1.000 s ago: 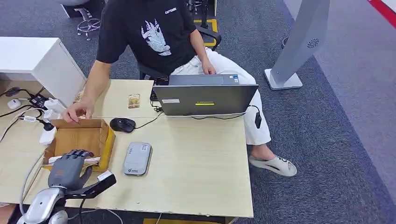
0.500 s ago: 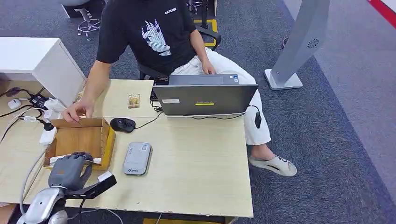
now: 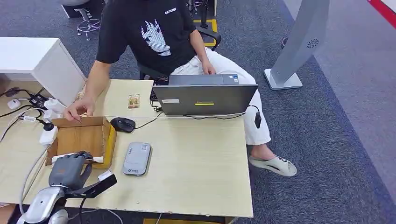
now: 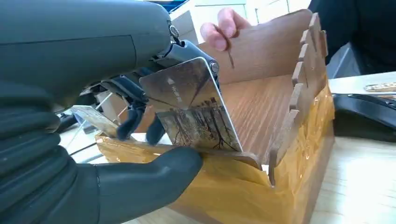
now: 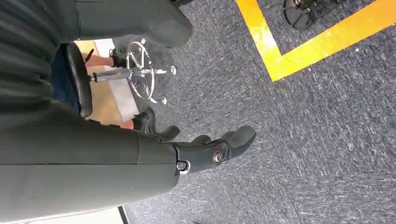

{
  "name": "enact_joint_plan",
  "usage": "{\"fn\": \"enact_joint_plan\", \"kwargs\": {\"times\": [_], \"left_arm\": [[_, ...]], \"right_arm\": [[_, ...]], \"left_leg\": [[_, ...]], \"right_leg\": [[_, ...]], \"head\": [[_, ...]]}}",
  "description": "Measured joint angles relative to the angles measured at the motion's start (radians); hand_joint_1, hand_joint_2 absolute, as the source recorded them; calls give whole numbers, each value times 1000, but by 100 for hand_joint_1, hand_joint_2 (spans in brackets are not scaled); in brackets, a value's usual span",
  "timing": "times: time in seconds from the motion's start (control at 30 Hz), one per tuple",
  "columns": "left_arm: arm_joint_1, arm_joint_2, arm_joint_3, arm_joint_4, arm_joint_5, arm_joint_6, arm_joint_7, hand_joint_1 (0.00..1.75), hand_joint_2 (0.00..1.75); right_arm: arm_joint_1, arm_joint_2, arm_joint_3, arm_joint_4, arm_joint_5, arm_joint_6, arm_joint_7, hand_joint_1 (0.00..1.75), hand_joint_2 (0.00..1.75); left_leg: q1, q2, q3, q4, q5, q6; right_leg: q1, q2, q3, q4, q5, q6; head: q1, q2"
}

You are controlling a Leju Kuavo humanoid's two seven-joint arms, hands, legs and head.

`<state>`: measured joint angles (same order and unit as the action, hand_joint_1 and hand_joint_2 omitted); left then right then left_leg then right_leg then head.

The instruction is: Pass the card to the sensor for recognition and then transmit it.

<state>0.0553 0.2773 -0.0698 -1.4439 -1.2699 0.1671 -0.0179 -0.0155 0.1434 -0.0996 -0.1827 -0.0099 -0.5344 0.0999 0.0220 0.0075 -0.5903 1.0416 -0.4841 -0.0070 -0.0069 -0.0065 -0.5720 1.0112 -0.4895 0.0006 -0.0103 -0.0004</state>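
Observation:
My left hand (image 3: pixel 70 169) is at the near rim of a shallow wooden box (image 3: pixel 81 136) on the table's left side. Up close, this left hand (image 4: pixel 79 65) pinches a shiny card (image 4: pixel 194 109) with a tree picture between thumb (image 4: pixel 144 179) and dark fingers, the card tilted up over the box's rim (image 4: pixel 299 93). The grey flat sensor (image 3: pixel 137 158) lies on the table just right of the box. My right hand (image 5: pixel 205 151) hangs over the carpet with its fingers apart and nothing in them.
A person in a black shirt sits behind the table, one hand (image 3: pixel 77 109) on the box's far rim. A black mouse (image 3: pixel 122 124), an open laptop (image 3: pixel 205 98) and cables lie beyond the sensor. A power strip and plugs (image 3: pixel 44 116) sit at the left.
My left hand has closed slightly on the card. The person's hand on the box's far rim has shifted a little away from me.

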Motion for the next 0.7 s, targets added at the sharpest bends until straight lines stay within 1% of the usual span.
{"fn": "enact_joint_plan", "kwargs": {"times": [0.1, 0.13, 0.17, 0.2, 0.23, 0.27, 0.3, 0.33, 0.37, 0.4, 0.43, 0.47, 0.5, 0.53, 0.7], "left_arm": [[0, 0, 0, 0, 0, 0, 0, 152, 175], [0, 0, 0, 0, 0, 0, 0, 157, 175], [0, 0, 0, 0, 0, 0, 0, 150, 175], [0, 0, 0, 0, 0, 0, 0, 155, 175], [0, 0, 0, 0, 0, 0, 0, 152, 175], [0, 0, 0, 0, 0, 0, 0, 152, 175], [0, 0, 0, 0, 0, 0, 0, 141, 175], [0, 0, 0, 0, 0, 0, 0, 110, 175], [-1, 0, 0, 0, 0, 0, 0, 117, 175], [-3, 0, 0, 0, 0, 0, 0, 140, 175], [-5, 0, 0, 0, 0, 0, 0, 148, 175], [-5, 0, 0, 0, 0, 0, 0, 134, 175], [-5, 0, 0, 0, -1, 0, 0, 126, 175], [-5, 0, 0, 0, -2, 2, 0, 140, 175], [-6, 0, -1, 0, -3, 3, 0, 141, 175]], "right_arm": [[0, 0, 0, 0, 0, 0, 0, 0, 175], [0, 0, 0, 0, 0, 0, 0, 0, 175], [0, 0, 0, 0, 0, 0, 0, 0, 175], [0, -1, 0, 0, 0, 0, 0, 0, 175], [0, -1, 0, 0, 0, 0, -1, 0, 175], [0, -1, 0, 0, 0, 0, -1, 0, 175], [0, -1, 0, 0, 0, 0, -1, 0, 175], [0, -1, 0, 0, 0, 0, -1, 0, 175], [0, -1, 0, 0, 0, 0, -2, 0, 175], [0, -1, 0, 0, 0, 0, -1, 0, 175], [0, -1, 0, 0, 0, 0, -2, 0, 175], [0, -1, 0, 0, 0, 0, -2, 0, 175], [0, -1, 0, 0, 0, 0, -2, 0, 175], [0, -1, 0, 0, 2, 0, -1, 0, 175], [0, -3, 0, 0, 3, 0, -2, 0, 175]], "left_leg": [[0, 0, 0, 0, 0, 0], [0, 0, 0, 0, 0, 0], [0, 0, 0, 0, 0, 0], [0, 0, 0, 0, 0, 0], [0, 0, 0, 0, 0, 0], [0, 0, 0, 0, 0, 0], [0, 0, 0, 0, 0, 0], [0, 0, 0, 0, 0, 0], [0, 0, 0, 0, 0, 0], [0, 0, 0, 0, 0, 0], [0, 0, 0, 0, 0, 0], [0, 0, 0, 0, 0, 0], [0, 0, 0, 0, 0, 0], [0, 0, 0, 0, 0, 0], [0, 0, 0, 0, 0, 0]], "right_leg": [[0, 0, 0, 0, 0, 0], [0, 0, 0, 0, 0, 0], [0, 0, 0, 0, 0, 0], [0, 0, 0, 0, 0, 0], [0, 0, 0, 0, 0, 0], [0, 0, 0, 0, 0, 0], [0, 0, 0, 0, 0, 0], [0, 0, 0, 0, 0, 0], [0, 0, 0, 0, 0, 0], [0, 0, 0, 0, 0, 0], [0, 0, 0, 0, 0, 0], [0, 0, 0, 0, 0, 0], [0, 0, 0, 0, 0, 0], [0, 0, 0, 0, 0, 0], [0, 0, 0, 0, 0, 0]], "head": [[0, 0], [0, 0], [0, 0], [0, 0], [0, 0], [0, 0], [0, 0], [0, 0], [0, 0], [0, 0], [0, 0], [0, 0], [0, 0], [0, 0], [0, 0]]}}
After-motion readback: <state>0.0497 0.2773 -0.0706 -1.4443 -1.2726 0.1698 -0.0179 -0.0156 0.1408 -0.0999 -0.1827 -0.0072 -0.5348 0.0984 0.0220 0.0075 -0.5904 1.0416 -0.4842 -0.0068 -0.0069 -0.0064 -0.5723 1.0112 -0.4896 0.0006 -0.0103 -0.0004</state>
